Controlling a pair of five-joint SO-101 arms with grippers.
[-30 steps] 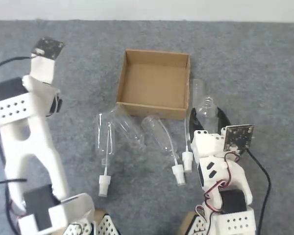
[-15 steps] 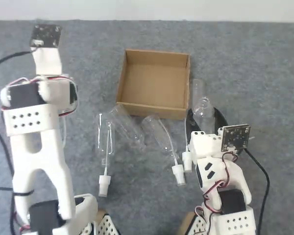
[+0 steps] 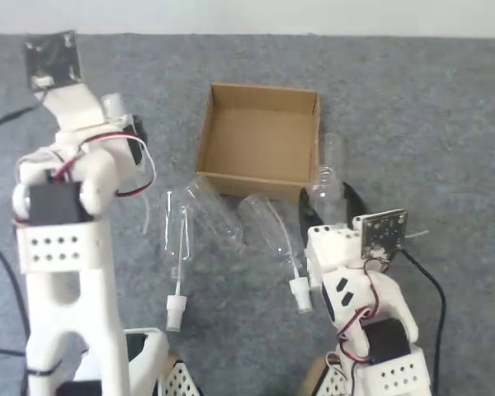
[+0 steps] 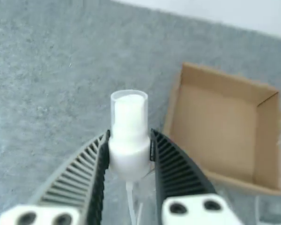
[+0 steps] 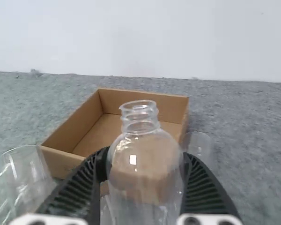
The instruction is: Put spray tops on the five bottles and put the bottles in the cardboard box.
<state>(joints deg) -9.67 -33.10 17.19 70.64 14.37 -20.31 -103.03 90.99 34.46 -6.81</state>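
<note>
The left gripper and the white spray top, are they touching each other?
Touching. In the left wrist view, the left gripper has both ribbed fingers pressed against the white spray top, with no gap on either side.

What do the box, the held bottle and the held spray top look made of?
Box: brown cardboard, matte, by its raw cut edges. Bottle: likely clear plastic, glossy; the box shows through it. Spray top: probably white plastic, smooth, opaque.
</note>
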